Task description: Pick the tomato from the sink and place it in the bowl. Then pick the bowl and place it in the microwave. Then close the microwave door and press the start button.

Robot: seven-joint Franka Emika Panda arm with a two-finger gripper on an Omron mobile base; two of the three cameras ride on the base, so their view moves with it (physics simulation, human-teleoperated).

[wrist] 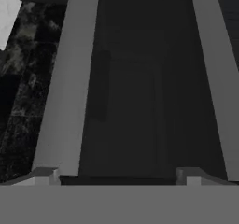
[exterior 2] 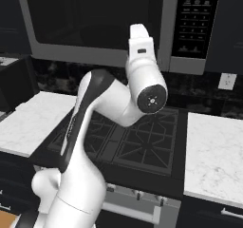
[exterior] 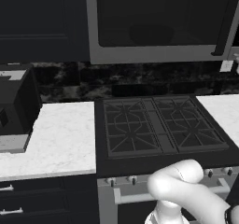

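The microwave (exterior 2: 102, 56) hangs above the stove, and its door (exterior: 158, 55) lies flush with the frame. The thin black handle (exterior: 225, 27) runs down the door's right side. Through the dark glass I make out a faint round dark shape, the bowl (exterior: 151, 34). The tomato is hidden and the sink is out of view. My arm reaches up, with the white hand (exterior 2: 141, 42) close to the door, just left of the control panel (exterior 2: 194, 18). In the hand view my gripper (wrist: 117, 176) is open, its fingertips (wrist: 46, 176) spread before the window, holding nothing.
A black gas cooktop (exterior: 158, 125) lies directly below the microwave. White marble counters (exterior: 60, 134) flank it on both sides. A black boxy appliance (exterior: 16, 106) stands on the left counter. A wall outlet (exterior 2: 227, 81) sits at the right.
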